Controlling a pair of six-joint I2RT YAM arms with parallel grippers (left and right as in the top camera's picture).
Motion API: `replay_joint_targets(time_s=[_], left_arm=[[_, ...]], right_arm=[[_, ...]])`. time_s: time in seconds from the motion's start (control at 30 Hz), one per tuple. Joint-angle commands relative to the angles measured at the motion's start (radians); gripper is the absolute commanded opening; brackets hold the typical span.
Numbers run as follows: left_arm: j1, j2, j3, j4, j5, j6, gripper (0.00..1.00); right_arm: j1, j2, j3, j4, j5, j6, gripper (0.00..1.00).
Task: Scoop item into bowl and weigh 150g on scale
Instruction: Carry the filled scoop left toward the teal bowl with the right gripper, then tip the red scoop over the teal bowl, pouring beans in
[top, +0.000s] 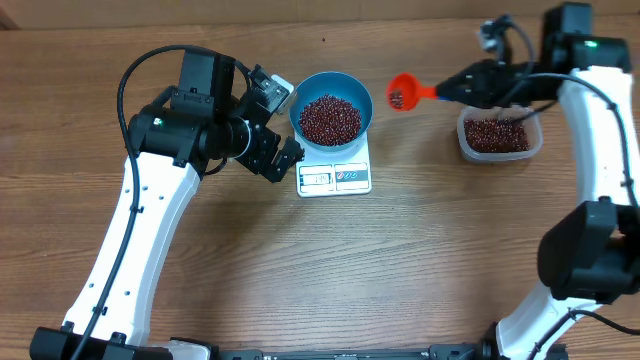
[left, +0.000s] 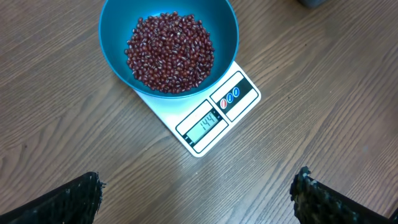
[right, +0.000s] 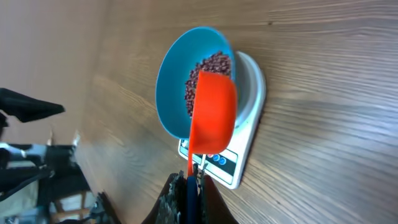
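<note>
- left claw (left: 198, 180) hangs wide open just left of the bowl (top: 331, 82), holding nothing
- bowl sits on the scale (top: 335, 178) with the beans (top: 331, 120) heaped inside, display (left: 203, 124) reads 144
- right claw (top: 455, 90) is clenched on the scoop (top: 403, 93) handle. The cup is just right of the bowl and the handle points away from it, so I'd say the top-up is the right arm's job

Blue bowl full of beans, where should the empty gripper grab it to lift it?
Probably the rim of the bowl, on the side nearest the open left gripper, coming down from above. The rim is thin and bare above the beans; the whole bowl looks too wide to clasp.
</note>
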Motion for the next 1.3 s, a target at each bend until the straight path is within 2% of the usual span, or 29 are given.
replay_joint_targets(time_s=[0.0,0.27,0.8,0.97,1.27], left_arm=[[0.004,-0.021,-0.005,-0.003,-0.004,0.019,1.00],[0.004,-0.021,-0.005,-0.003,-0.004,0.019,1.00],[0.004,-0.022,-0.005,-0.003,-0.004,0.019,1.00],[0.004,-0.021,-0.005,-0.003,-0.004,0.019,1.00],[0.004,-0.021,-0.005,-0.003,-0.004,0.019,1.00]], right_arm=[[0.080,-0.029,0.032,0.029,0.092,0.066,0.04],[0.229,-0.031,0.103,0.044,0.321,0.085,0.04],[0.554,-0.031,0.191,0.085,1.012,0.133,0.04],[0.610,-0.031,0.191,0.102,1.116,0.133,0.04],[0.622,-0.031,0.191,0.108,1.125,0.133,0.04]])
